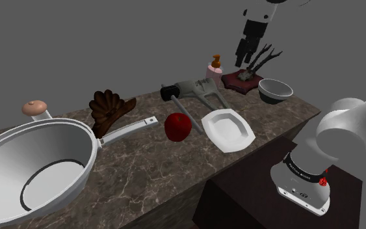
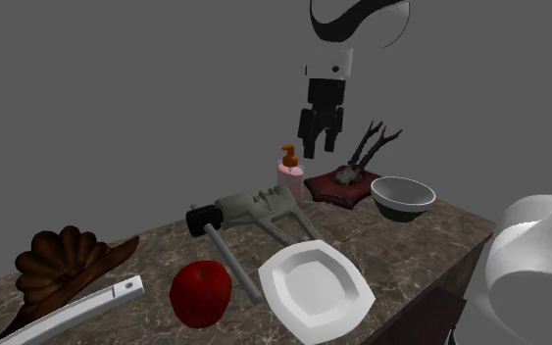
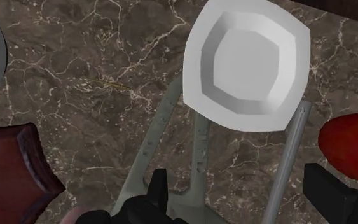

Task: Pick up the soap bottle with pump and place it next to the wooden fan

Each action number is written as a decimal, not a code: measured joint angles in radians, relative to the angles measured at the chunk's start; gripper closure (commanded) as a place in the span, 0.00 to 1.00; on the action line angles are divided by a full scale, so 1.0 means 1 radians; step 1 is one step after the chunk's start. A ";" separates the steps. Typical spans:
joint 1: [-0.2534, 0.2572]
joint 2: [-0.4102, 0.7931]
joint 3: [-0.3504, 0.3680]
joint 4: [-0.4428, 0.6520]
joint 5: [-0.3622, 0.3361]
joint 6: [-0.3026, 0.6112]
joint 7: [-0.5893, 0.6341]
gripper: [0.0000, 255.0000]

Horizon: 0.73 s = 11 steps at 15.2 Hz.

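The soap bottle (image 1: pixel 214 67) (image 2: pixel 290 174) is pink with an orange pump and stands upright at the back of the marble counter (image 1: pixel 266 127). The dark brown wooden fan (image 1: pixel 110 107) (image 2: pixel 63 265) rests far off towards the shoulder view's left, beside a pan handle. My black gripper (image 1: pixel 244 54) (image 2: pixel 319 140) hangs open in the air, above the bottle and slightly to its right in both exterior views, touching nothing. In the wrist view the gripper (image 3: pixel 241 197) looks down with its fingers wide apart over a grey tool (image 3: pixel 177 159).
A grey long-handled tool (image 1: pixel 197 91), a red apple (image 1: pixel 177 126) and a white plate (image 1: pixel 227 130) lie between bottle and fan. An antler ornament on a dark red base (image 1: pixel 246 81) and a bowl (image 1: pixel 274 90) stand right of the bottle. A large pan (image 1: pixel 32 162) lies left of the fan.
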State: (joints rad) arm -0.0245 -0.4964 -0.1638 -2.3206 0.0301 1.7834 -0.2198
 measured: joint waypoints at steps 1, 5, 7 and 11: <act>-0.004 0.026 -0.011 -0.002 -0.005 0.029 -0.015 0.00; -0.016 0.163 -0.060 0.062 -0.013 0.107 -0.082 0.00; -0.021 0.230 -0.080 0.089 -0.010 0.149 -0.112 0.00; -0.032 0.358 -0.115 0.167 0.006 0.203 -0.170 0.00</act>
State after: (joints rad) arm -0.0562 -0.1388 -0.2785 -2.1533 0.0361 1.9868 -0.3902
